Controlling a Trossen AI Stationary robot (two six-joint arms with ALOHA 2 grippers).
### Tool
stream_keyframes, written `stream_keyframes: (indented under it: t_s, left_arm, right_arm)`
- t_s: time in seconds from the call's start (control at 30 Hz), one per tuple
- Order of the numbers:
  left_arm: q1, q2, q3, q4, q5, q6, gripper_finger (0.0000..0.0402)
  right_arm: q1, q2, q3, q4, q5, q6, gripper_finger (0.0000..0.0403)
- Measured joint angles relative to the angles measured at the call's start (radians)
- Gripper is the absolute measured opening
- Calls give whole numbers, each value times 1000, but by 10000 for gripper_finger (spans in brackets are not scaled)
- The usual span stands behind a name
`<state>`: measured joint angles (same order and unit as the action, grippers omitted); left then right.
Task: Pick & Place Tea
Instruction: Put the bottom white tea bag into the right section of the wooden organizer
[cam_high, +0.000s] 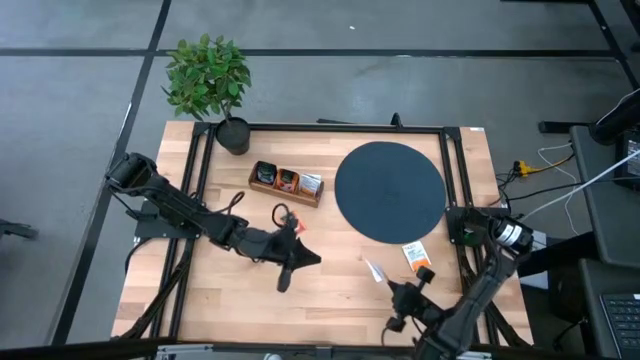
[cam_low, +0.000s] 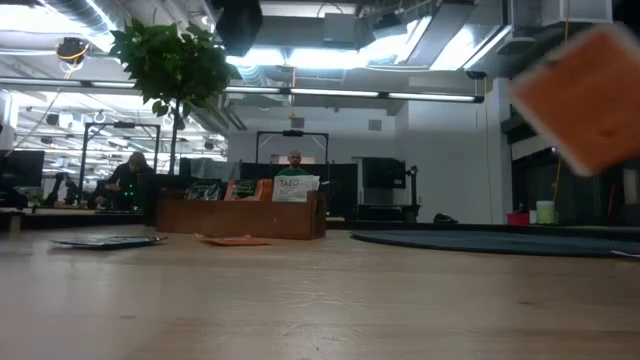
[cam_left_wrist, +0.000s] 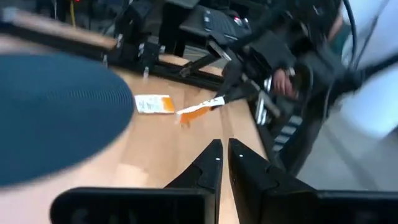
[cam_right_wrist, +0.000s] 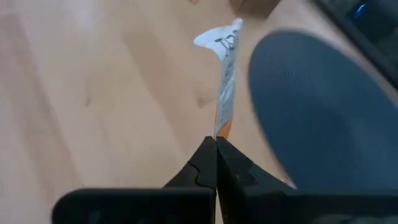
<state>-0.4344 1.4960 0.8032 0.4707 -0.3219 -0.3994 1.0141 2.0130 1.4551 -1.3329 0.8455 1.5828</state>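
The right gripper (cam_right_wrist: 216, 144) was clamped on the edge of a small flat white-and-orange tea sachet (cam_right_wrist: 225, 81), its two dark fingers pressed together on the orange end. From above, this gripper (cam_high: 385, 281) sat over the near right part of the light wooden table (cam_high: 220, 290), with the held sachet (cam_high: 374, 269) sticking out from it above the boards, short of the big black round disc (cam_high: 389, 190). A second white-and-orange sachet (cam_high: 416, 257) lay flat on the table just beside the disc's near edge, close to the right arm.

The left gripper (cam_left_wrist: 222, 152) hung over the middle of the table, its fingers nearly together with only a thin slit between them and nothing in them. In the overhead view it (cam_high: 297, 258) pointed toward the right arm.

The long wooden compartment tray (cam_high: 286, 183) stood to the left of the disc, with dark, red-orange and white sachets standing upright in its sections. In the low view a red-orange sachet (cam_low: 232, 240) and a dark one (cam_low: 105, 240) lay flat on the table in front of the tray. A green potted plant (cam_high: 208, 80) stood at the far left corner of the table.
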Motion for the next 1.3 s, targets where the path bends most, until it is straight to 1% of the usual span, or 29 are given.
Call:
stream_keyframes:
  t_s: [0.07,0.2,0.27,0.43,0.6,0.73,0.97,1.1,1.3]
  left_arm:
    - [10,0,0,2,9,-117,27]
    - [30,0,0,-2,39,-277,42]
    - [40,0,0,-2,55,-335,55]
    - [65,0,0,-3,47,-477,99]
    - [94,0,0,-3,44,-596,143]
    - [118,0,0,-9,46,-678,167]
    - [149,0,-2,-82,54,-794,180]
    - [168,1,-2,-84,47,-811,180]
    - [212,4,-2,-82,33,-848,180]
  right_arm:
    - [-30,0,0,1,37,-47,0]
    - [-84,0,0,3,89,-127,0]
    - [-110,0,0,5,98,-158,0]
    - [-166,0,0,7,114,-232,0]
    - [-216,0,0,7,156,-307,0]
    - [-258,-1,0,2,179,-358,0]
    - [-333,-1,0,3,230,-422,0]
    - [-371,-1,0,15,259,-481,0]
    - [-415,-1,0,63,265,-593,0]
